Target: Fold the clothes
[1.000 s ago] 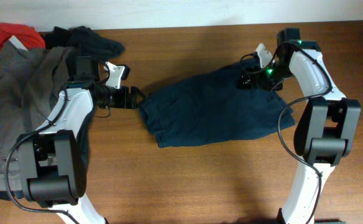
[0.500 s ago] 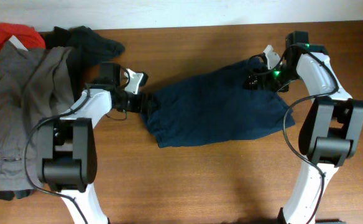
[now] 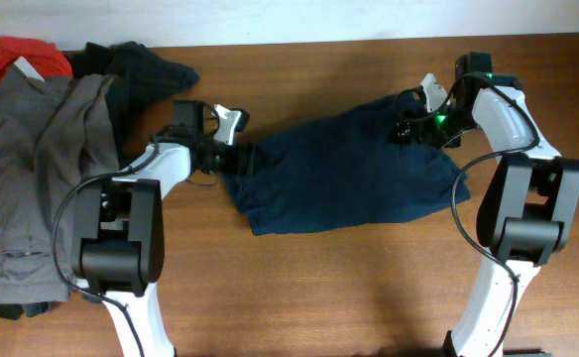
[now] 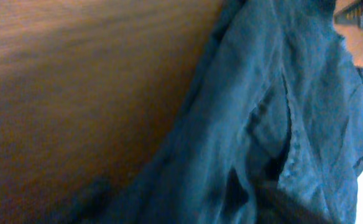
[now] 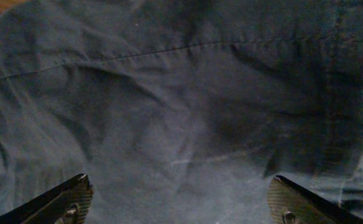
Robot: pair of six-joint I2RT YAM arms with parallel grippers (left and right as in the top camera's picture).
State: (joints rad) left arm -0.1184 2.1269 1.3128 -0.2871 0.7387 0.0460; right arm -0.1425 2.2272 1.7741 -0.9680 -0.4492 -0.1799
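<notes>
Shorts: dark navy-blue wide-legged cloth shorts (image 3: pixel 344 174) lie spread flat but rumpled on the brown wooden table (image 3: pixel 319 288), between the two arms.
Left gripper: the left gripper (image 3: pixel 248 159) sits at the shorts' left edge, right against the cloth. Neither view shows how far its jaws stand apart or whether cloth is caught between them.
Left wrist view: a blurred close-up shows the shorts' folded edge and a seam against bare wood.
Right gripper: the right gripper (image 5: pixel 178 191) is over the shorts' far right corner, its two fingers spread wide and low over the creased fabric, clasping nothing.
Other clothes: well to the left of the shorts lies a heap of long grey trousers (image 3: pixel 27 169). A limp black garment (image 3: pixel 146 67) and a small red piece (image 3: pixel 27 55) lie at the heap's far end.
</notes>
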